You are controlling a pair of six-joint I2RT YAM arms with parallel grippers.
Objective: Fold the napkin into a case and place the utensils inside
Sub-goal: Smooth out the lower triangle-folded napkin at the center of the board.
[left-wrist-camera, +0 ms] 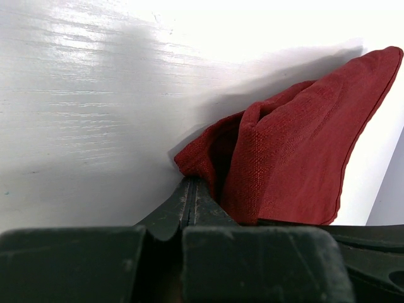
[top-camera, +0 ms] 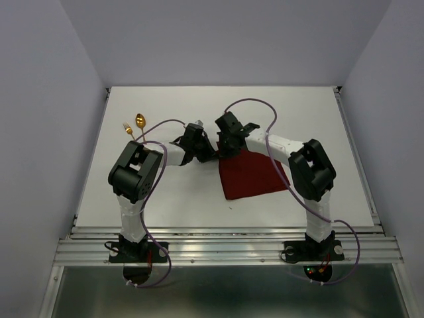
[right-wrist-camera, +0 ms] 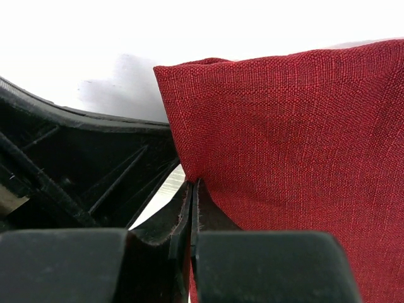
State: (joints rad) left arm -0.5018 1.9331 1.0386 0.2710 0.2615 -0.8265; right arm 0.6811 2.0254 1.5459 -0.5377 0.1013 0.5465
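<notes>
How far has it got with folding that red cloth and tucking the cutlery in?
Early on. Done: the left pincer and right pincer are each shut on the napkin's far edge. In hand: a fold, the cloth bunched at the left pincer. Left: no case yet; the spoon and fork lie untouched at the table's far left.

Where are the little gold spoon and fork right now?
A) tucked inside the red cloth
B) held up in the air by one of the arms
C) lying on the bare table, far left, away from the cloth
C: the spoon and fork lie side by side on the table at its far left, well apart from the red cloth.
</notes>
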